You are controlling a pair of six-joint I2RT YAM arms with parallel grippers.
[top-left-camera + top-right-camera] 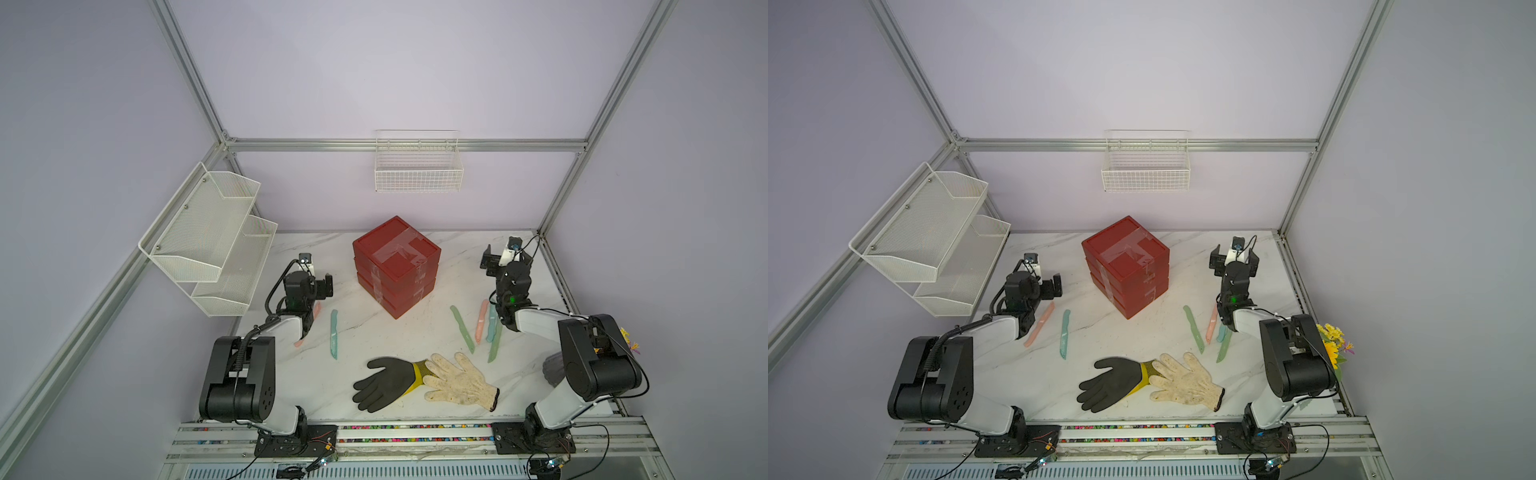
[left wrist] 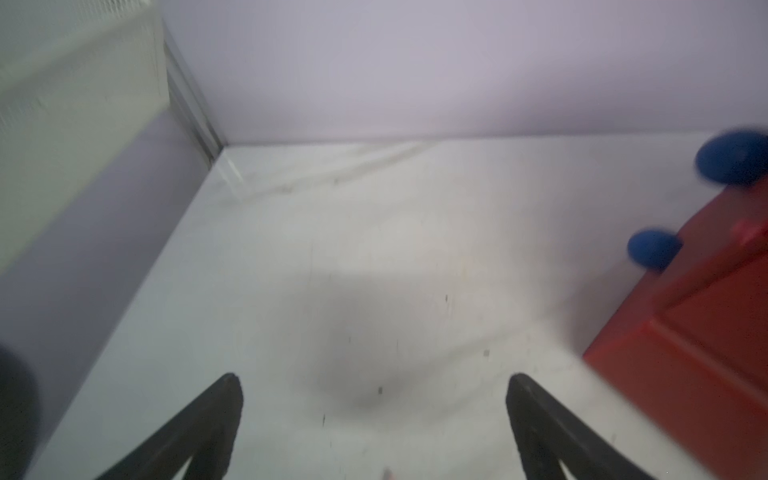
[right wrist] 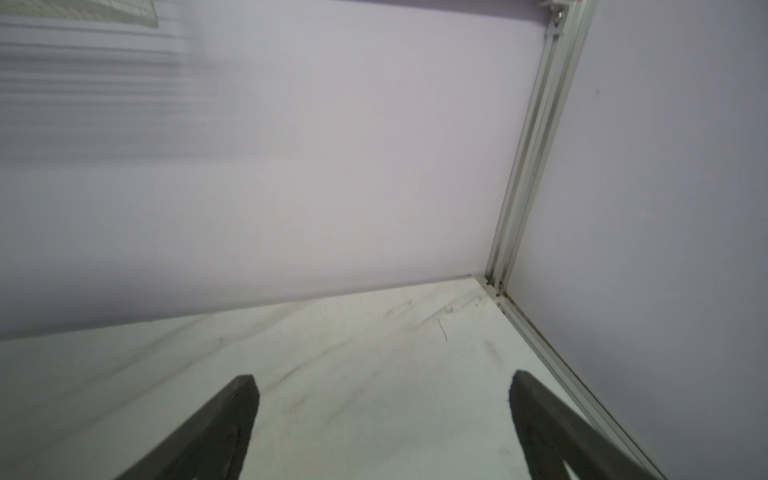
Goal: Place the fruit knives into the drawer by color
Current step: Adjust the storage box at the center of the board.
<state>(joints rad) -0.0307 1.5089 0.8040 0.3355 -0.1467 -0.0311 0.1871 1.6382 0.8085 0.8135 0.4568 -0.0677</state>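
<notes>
Fruit knives, six in all, lie flat on the white marbled surface (image 1: 374, 332), all outside the drawer (image 1: 397, 266); on the left a teal knife (image 1: 334, 334) lies in the clear, and the salmon pink knife (image 1: 1040, 325) just beside it runs partly under the left arm; on the right four lie close together: a mint green knife (image 1: 462, 329) nearest the centre, then a second pink knife (image 1: 481, 320), a second teal knife (image 1: 491, 326) and a second mint green knife (image 1: 495, 345), the last three partly covered by the right arm.

The drawer, a red cube of three flush tiers with clear tape across its top, stands between the two groups and farther back, one corner turned toward the near edge; two blue knobs (image 2: 733, 158) show blurred in the left wrist view.

The left end effector (image 2: 374, 386) hangs just left of the drawer, fingers spread wide and empty; the right end effector (image 3: 382, 386) points at the far right corner, likewise spread and empty.

Near the front edge a black glove (image 1: 384, 384) and a cream glove (image 1: 459, 380) lie overlapping; a white mesh shelf (image 1: 212, 237) hangs on the left, a wire basket (image 1: 417, 174) on the far wall.
</notes>
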